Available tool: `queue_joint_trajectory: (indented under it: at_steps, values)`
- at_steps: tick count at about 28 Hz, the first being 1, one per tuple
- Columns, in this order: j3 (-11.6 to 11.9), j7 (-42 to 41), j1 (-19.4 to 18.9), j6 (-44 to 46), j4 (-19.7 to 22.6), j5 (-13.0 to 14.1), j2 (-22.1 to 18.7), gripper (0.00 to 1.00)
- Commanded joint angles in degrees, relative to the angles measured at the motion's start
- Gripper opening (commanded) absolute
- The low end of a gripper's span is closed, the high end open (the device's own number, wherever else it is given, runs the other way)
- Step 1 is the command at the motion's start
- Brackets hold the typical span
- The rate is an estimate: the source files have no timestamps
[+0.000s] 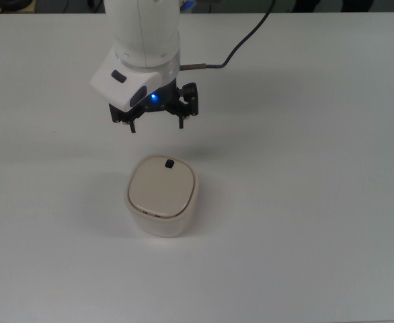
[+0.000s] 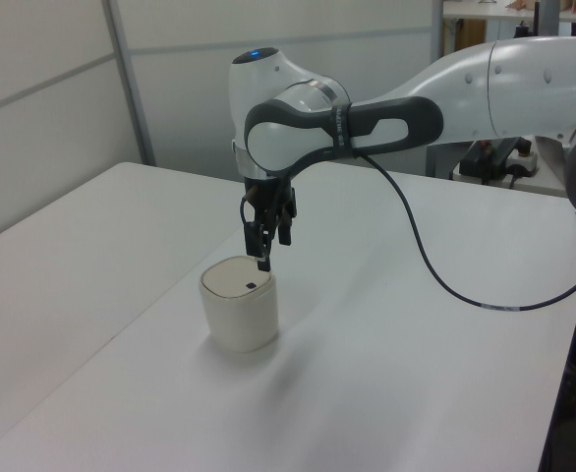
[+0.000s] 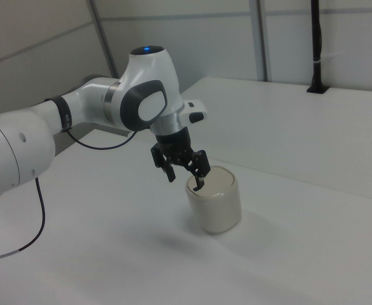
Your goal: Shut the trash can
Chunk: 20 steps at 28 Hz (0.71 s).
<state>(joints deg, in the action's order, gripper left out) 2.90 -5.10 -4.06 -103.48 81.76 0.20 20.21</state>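
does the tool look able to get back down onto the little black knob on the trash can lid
Probably yes. The tool hangs open, clear of the trash can, and nothing lies between it and the knob on the flat lid.

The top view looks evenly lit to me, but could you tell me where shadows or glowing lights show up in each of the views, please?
Top view: a faint shadow lies on the table beside the trash can, and a blue light glows above the gripper. Left view: a soft shadow falls in front of the trash can. Right view: a blue light glows atop the arm.
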Motion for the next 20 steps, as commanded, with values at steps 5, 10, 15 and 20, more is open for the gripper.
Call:
queue_joint_trajectory:
  at_steps: [5, 10, 15, 20]
  values:
    - [0.53, -0.26, 0.27, 2.93, 0.41, -0.90, -1.40, 1.00]
    - [0.53, -0.17, 1.07, 2.93, 0.50, -0.81, -1.31, 1.00]
    - [0.44, -0.08, 0.98, 2.93, 0.50, -0.81, -1.31, 1.00]
    - [0.53, -0.08, 1.07, 2.93, 0.50, -0.90, -1.31, 1.00]
